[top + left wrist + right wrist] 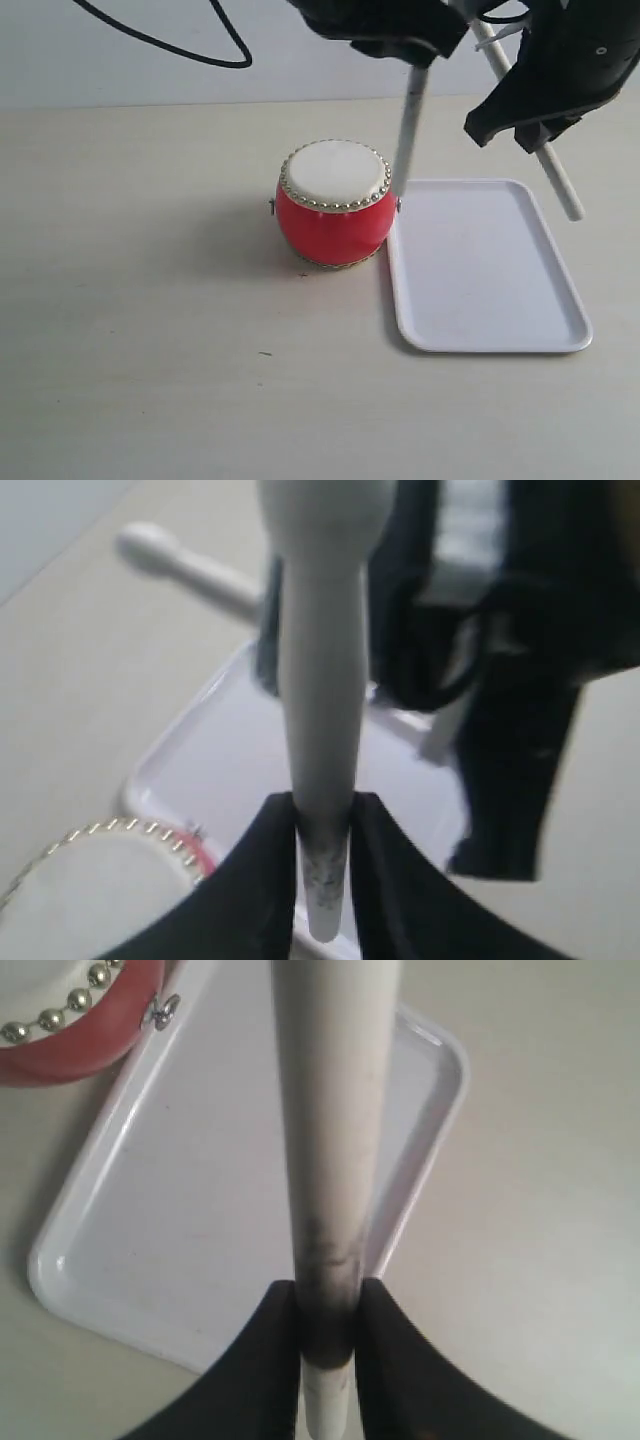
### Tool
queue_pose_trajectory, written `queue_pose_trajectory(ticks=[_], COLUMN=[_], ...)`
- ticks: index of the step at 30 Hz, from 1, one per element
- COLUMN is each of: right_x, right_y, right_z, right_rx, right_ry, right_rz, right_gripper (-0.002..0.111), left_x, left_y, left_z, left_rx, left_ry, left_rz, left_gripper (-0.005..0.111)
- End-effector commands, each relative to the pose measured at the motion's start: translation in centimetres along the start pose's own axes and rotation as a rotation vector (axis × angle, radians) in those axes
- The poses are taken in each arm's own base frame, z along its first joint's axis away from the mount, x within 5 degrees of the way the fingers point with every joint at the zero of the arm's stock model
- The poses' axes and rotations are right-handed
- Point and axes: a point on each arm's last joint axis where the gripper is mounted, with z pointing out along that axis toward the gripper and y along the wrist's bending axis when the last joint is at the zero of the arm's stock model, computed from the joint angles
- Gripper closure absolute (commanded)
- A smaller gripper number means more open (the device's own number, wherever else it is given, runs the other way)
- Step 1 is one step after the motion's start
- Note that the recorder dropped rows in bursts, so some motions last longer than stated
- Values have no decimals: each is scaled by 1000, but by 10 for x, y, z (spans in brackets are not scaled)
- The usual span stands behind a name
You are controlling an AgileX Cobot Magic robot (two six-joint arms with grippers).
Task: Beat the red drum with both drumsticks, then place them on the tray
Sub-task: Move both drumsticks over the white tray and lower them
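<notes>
The red drum [333, 205] with its cream skin stands on the table, its right side close to the white tray [480, 270]. Above the drum's right edge my left gripper [415, 58] is shut on a drumstick [408, 130] that hangs almost straight down beside the drum. Over the tray's far right corner my right gripper [535, 135] is shut on the other drumstick [555, 178], which slants down to the right. In the left wrist view the jaws [322, 820] clamp the stick [320, 680] above the tray [230, 740]. In the right wrist view the jaws [328, 1305] clamp their stick [330, 1110] over the tray [200, 1210].
A pale tabletop [140, 330] stretches left of and in front of the drum. A black cable [180, 45] loops against the back wall. The right arm's dark body [500, 680] hangs close beside the left gripper.
</notes>
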Motion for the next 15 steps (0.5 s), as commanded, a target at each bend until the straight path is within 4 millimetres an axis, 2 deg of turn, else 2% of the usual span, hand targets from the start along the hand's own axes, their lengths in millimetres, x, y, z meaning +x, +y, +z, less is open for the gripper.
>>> queue_pose_trajectory(ticks=[1, 3, 5, 7, 10, 15], right_x=[1, 6, 12, 17, 21, 21], right_y=[-9, -14, -17, -15, -14, -12], right_z=[12, 25, 35, 43, 48, 55], right_rx=[-108, -111, -109, -111, -113, -108], right_ry=[-88, -111, -109, -100, -99, -112], right_rz=[60, 90, 118, 129, 161, 178], right_gripper=[108, 108, 108, 108, 108, 108], left_x=[-16, -15, -7, 4, 20, 42], left_y=[-14, -14, -10, -5, 2, 10], left_z=[-5, -1, 16, 42, 72, 107], left_rx=[146, 158, 169, 182, 190, 189], left_ry=[-171, -162, -118, -69, -9, 63], left_rz=[-34, -57, -72, -103, -113, -139], left_gripper=[107, 107, 107, 107, 107, 107])
